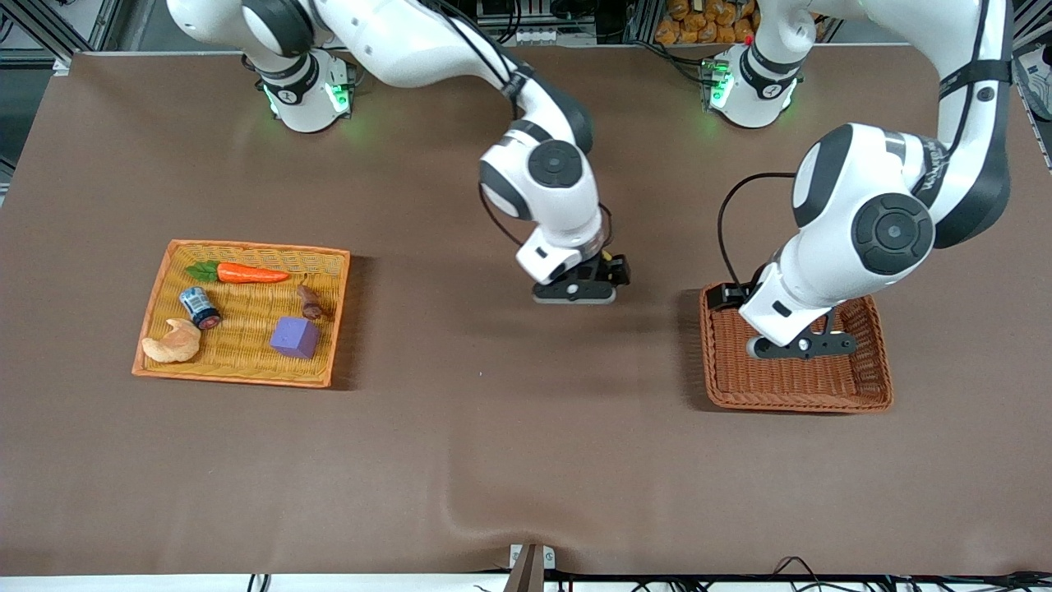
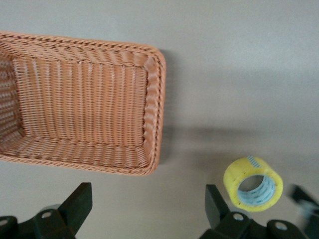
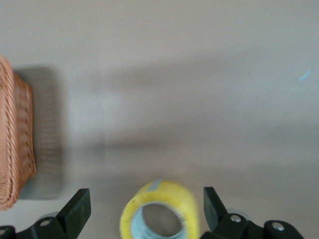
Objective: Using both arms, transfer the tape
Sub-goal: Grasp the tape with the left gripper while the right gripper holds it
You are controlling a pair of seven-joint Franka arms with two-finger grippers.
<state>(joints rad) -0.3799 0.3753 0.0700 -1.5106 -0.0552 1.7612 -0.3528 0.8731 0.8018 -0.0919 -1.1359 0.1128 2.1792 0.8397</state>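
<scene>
Now — tape (image 3: 160,209) between right gripper (image 3: 144,209) fingers

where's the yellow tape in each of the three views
Front view: almost hidden under the right gripper at mid-table; only a yellow speck shows.
Left wrist view: the tape sits on the brown table beside the brown basket, apart from it.
Right wrist view: the tape sits between the open fingers, untouched.
Shared landmark: the brown basket, under the left gripper.
</scene>
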